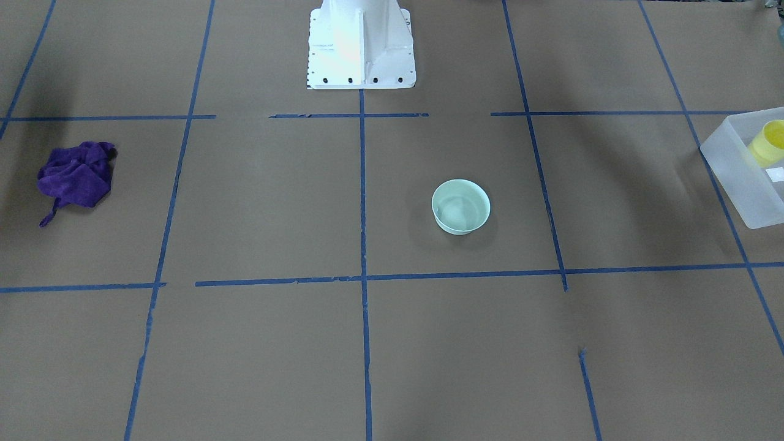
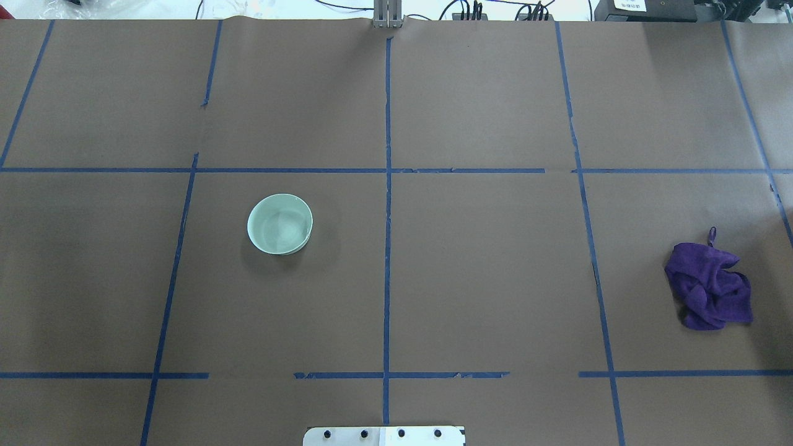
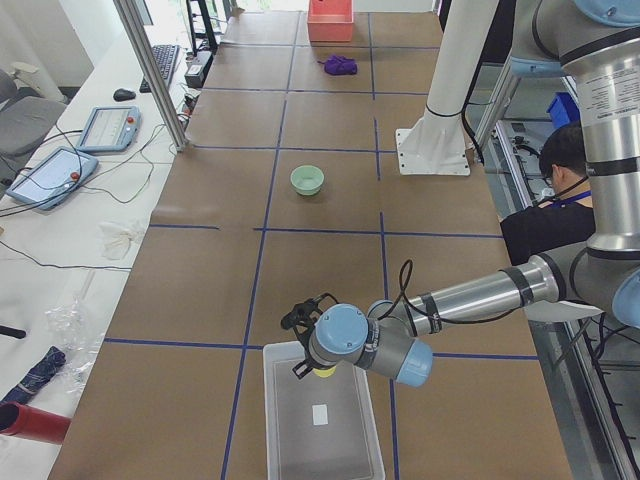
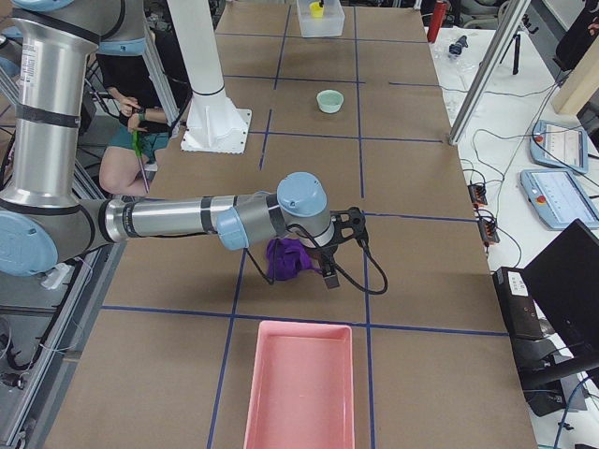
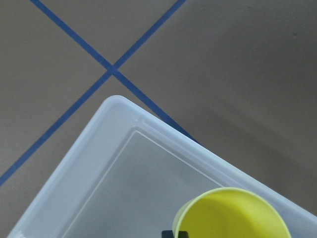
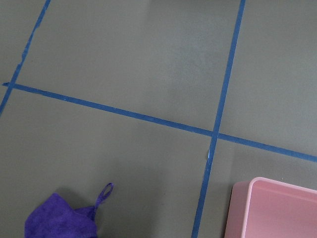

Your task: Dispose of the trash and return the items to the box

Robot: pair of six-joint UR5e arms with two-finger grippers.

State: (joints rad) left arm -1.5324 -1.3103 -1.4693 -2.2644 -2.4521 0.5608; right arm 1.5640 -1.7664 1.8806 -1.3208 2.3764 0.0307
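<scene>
The yellow cup [image 5: 233,215] fills the bottom of the left wrist view, tilted over a corner of the frosted-white box [image 5: 99,163]. A dark fingertip [image 5: 176,233] sits at its rim, so my left gripper [image 3: 312,362] is shut on the cup [image 1: 768,142] inside the box [image 1: 732,162]. The mint-green bowl [image 2: 280,223] stands upright on the table, left of centre in the overhead view, far from both grippers. My right gripper [image 4: 323,262] hangs by the purple rag [image 4: 285,257]. I cannot tell whether it is open or shut.
The purple rag [image 2: 709,286] lies crumpled on the robot's right. A pink bin [image 4: 299,383] stands beyond it at the table's end, and shows in the right wrist view [image 6: 270,208]. The white robot base [image 1: 361,49] is at mid-table. A person [image 3: 560,160] sits behind the robot.
</scene>
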